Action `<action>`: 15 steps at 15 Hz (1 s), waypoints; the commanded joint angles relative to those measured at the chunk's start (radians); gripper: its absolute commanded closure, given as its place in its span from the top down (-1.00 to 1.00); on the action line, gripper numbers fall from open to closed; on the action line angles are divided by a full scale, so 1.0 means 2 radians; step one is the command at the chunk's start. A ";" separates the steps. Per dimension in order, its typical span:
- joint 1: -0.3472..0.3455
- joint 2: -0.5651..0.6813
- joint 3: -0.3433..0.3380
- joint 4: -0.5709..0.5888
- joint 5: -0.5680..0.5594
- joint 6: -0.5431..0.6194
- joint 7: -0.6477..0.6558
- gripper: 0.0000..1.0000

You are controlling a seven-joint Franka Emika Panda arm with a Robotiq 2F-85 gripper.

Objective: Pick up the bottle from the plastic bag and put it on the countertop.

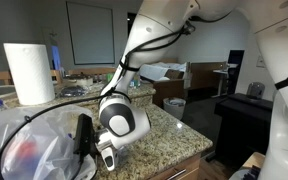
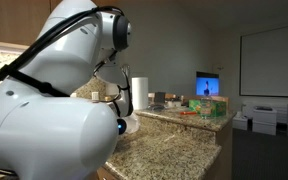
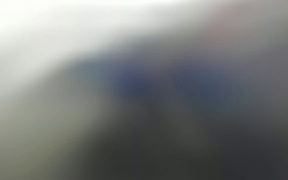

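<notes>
The tool (image 1: 81, 146) reaches into the bag (image 1: 46, 124); I cannot tell how wide it stands. A reddish bottle (image 1: 22, 152) shows faintly inside the bag. Best to grip its middle slowly, without pinching plastic.

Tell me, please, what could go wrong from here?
1. The gripper is at the bag, against its crinkled film. It might pinch plastic rather than the bottle, which shows only as a faint red patch.
2. The wrist view is fully blurred and the arm fills an exterior view, so aiming may be poor.
</notes>
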 commanded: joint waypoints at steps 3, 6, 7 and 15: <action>0.013 0.010 -0.006 0.009 0.020 0.031 -0.039 -0.95; 0.015 0.010 -0.005 0.009 0.005 0.038 -0.037 -0.31; 0.015 0.010 -0.005 0.009 -0.004 0.040 -0.034 -0.29; -0.094 -0.104 -0.040 -0.038 -0.373 0.023 0.178 0.69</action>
